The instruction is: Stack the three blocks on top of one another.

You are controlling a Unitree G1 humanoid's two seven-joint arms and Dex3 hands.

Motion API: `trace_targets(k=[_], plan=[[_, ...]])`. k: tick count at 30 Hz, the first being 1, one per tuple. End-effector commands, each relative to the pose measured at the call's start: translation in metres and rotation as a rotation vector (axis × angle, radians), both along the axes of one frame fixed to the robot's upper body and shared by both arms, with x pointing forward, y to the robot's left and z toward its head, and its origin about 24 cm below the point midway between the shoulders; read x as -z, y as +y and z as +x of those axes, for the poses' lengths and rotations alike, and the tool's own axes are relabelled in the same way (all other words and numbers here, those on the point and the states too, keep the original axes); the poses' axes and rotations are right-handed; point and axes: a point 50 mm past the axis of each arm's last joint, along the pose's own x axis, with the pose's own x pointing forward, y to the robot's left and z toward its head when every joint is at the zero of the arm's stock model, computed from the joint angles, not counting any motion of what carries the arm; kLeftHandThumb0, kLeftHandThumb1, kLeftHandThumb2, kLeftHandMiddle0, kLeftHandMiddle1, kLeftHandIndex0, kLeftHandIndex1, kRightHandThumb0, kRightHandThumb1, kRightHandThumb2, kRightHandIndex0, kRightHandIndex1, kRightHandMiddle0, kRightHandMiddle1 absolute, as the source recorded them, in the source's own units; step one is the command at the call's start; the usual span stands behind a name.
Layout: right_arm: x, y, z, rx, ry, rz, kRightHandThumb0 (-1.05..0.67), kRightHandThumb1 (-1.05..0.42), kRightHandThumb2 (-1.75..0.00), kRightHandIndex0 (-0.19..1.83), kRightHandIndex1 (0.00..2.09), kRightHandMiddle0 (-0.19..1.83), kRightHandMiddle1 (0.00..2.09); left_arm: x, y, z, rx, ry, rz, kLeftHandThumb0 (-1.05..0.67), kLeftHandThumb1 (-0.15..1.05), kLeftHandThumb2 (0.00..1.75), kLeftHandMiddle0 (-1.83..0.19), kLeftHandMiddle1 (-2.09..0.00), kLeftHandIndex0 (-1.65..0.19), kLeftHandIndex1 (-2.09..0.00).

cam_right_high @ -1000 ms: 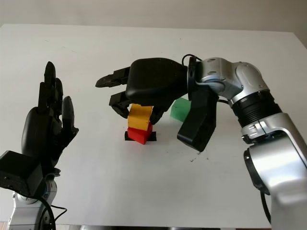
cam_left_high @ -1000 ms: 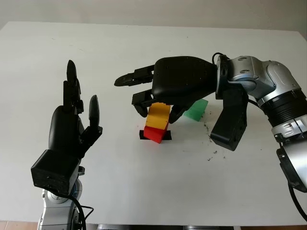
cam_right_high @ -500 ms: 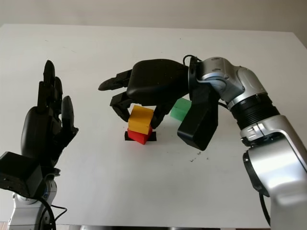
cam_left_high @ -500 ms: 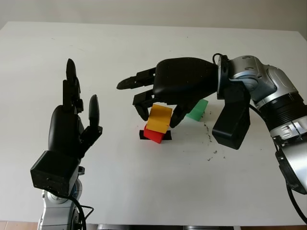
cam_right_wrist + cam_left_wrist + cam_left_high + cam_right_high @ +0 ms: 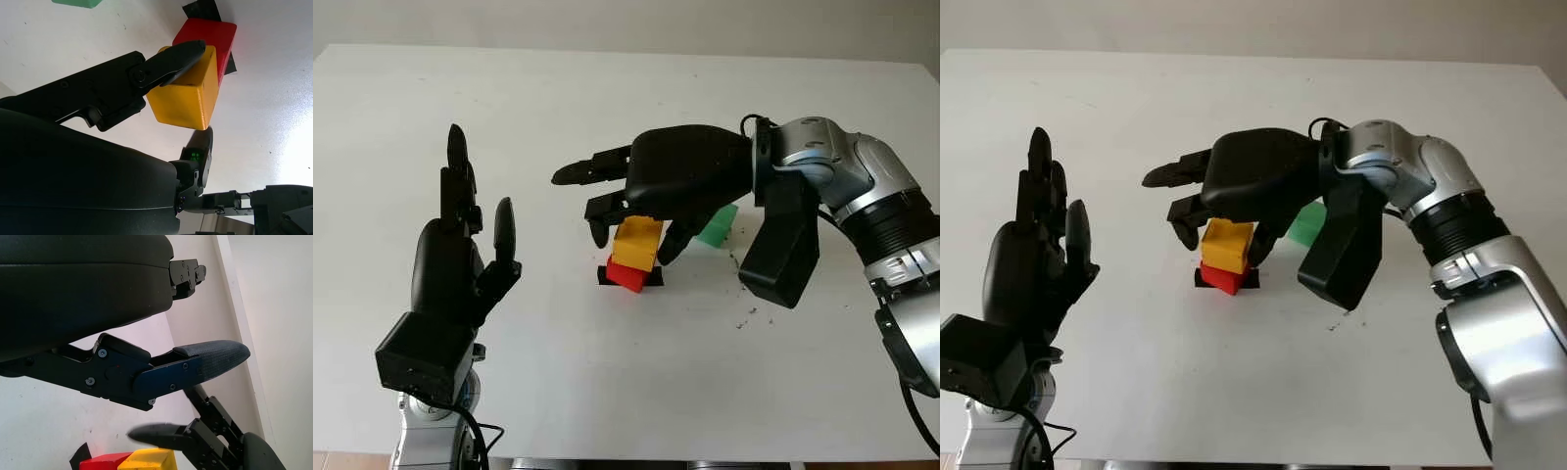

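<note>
There are three blocks on the white table (image 5: 607, 392): one red, one yellow and one green. There are two black hands.

At the left side, the left hand (image 5: 460, 264) is raised above the table with its fingers released and pointing up, and it holds nothing. It is well apart from all the blocks, and it has not moved since one second ago.

Near the middle, the red block (image 5: 625, 276) lies on a small black mark (image 5: 603, 274) on the table. The yellow block (image 5: 637, 243) sits on top of the red block, a little tilted. The right hand (image 5: 636, 206) is over this pair and its fingers are letting go of the yellow block. In the right wrist view one finger (image 5: 171, 58) is in front of one face of the yellow block (image 5: 183, 95), and another fingertip (image 5: 204, 142) is near the opposite lower edge; the red block (image 5: 215, 41) is directly beyond it, touching it. One further finger of this hand points out to the left and touches nothing.

Compared with one second ago, the right hand has come lower, and the yellow block now stands straighter on the red one.

The green block (image 5: 718, 225) lies on the table behind the right hand, partly hidden by the palm, outside the fingers and near the stacked pair.
</note>
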Motion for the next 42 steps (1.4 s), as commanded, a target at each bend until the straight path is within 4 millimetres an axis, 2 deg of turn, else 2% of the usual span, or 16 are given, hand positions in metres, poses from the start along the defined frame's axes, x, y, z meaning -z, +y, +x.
trace_targets(k=[1,15,18,20,24,29,36,42], plan=[[0.001,-0.003,-0.001,0.0,-0.004,0.005,-0.65,-0.9,-0.05,-0.12,0.02,0.09,0.37,-0.002,-0.001,-0.003,0.001,-0.012,-0.006,-0.78,1.05,0.68,0.16,-0.05,0.16,-0.05],[-0.002,-0.005,-0.001,-0.008,0.009,0.009,-0.8,-0.92,-0.06,-0.19,0.0,-0.17,0.13,-0.002,-0.002,-0.003,0.001,-0.007,-0.012,-0.78,1.05,0.66,0.16,-0.05,0.16,-0.05],[-0.02,-0.012,0.0,0.042,0.043,0.022,-0.8,-0.94,-0.06,-0.19,0.0,-0.19,0.07,-0.002,-0.002,-0.003,0.0,-0.01,-0.016,-0.77,1.05,0.66,0.15,-0.06,0.16,-0.06],[-0.036,-0.021,0.0,0.089,0.061,0.07,-0.8,-0.95,-0.06,-0.19,0.0,-0.18,0.05,-0.002,-0.002,-0.003,-0.004,-0.011,-0.008,-0.77,1.05,0.67,0.15,-0.05,0.16,-0.06],[-0.073,-0.05,0.0,0.224,0.025,0.18,-0.76,-0.95,-0.06,-0.19,0.0,-0.15,0.06,-0.001,0.0,-0.004,-0.015,-0.004,-0.009,-0.78,1.05,0.68,0.15,-0.06,0.16,-0.05],[-0.097,-0.097,0.005,0.427,-0.021,0.278,-0.74,-0.92,-0.04,-0.19,0.0,-0.06,0.1,0.0,0.005,-0.003,-0.027,-0.01,-0.02,-0.79,1.05,0.69,0.14,-0.06,0.15,-0.06],[-0.095,-0.138,0.005,0.598,-0.067,0.254,-0.7,-0.92,-0.06,-0.19,0.01,0.01,0.12,0.0,0.008,0.002,0.0,-0.014,-0.031,-0.8,1.05,0.69,0.14,-0.06,0.13,-0.06],[-0.076,-0.156,0.008,0.689,-0.104,0.149,-0.71,-0.97,-0.06,-0.19,0.01,0.0,0.09,-0.005,0.006,0.004,0.013,0.001,-0.018,-0.81,1.05,0.7,0.15,-0.05,0.15,-0.05]])
